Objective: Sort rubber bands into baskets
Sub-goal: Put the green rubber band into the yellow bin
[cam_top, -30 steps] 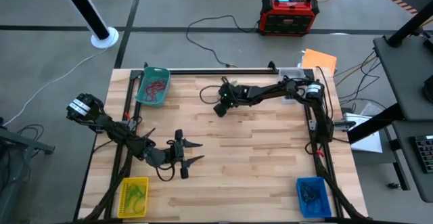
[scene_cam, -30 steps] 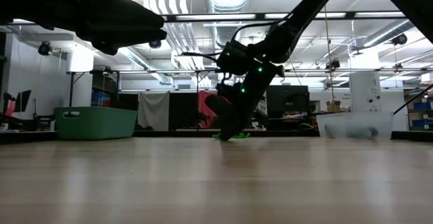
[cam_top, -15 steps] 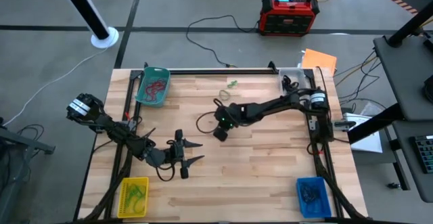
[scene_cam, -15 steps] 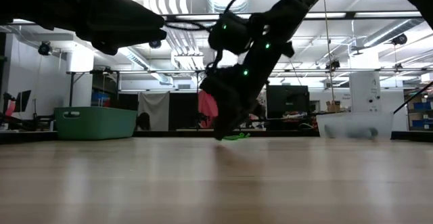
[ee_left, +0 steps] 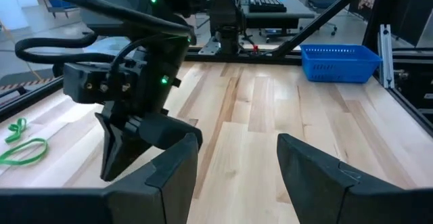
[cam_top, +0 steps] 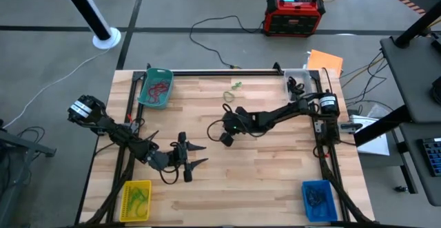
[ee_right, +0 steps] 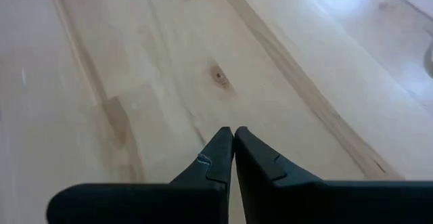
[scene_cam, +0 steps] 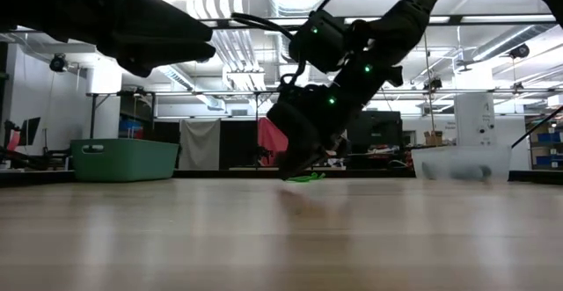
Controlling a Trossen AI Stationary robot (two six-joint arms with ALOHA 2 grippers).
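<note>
Right gripper (cam_top: 226, 139) over mid-table, fingers pressed together, nothing visibly held.
Left gripper (cam_top: 196, 156) waits parted near the yellow basket (cam_top: 136, 199); green rubber bands (cam_top: 232, 91) lie apart.

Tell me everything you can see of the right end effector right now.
The right end effector is dark, with two tapered fingers pressed tip to tip; nothing shows between them. It hangs over bare wood near the middle of the table, pointing down toward the boards. Small green lights glow on the wrist housing behind it. The loose green rubber bands lie apart from it, nearer the table's far edge. Whether the tips touch the wood cannot be told.
</note>
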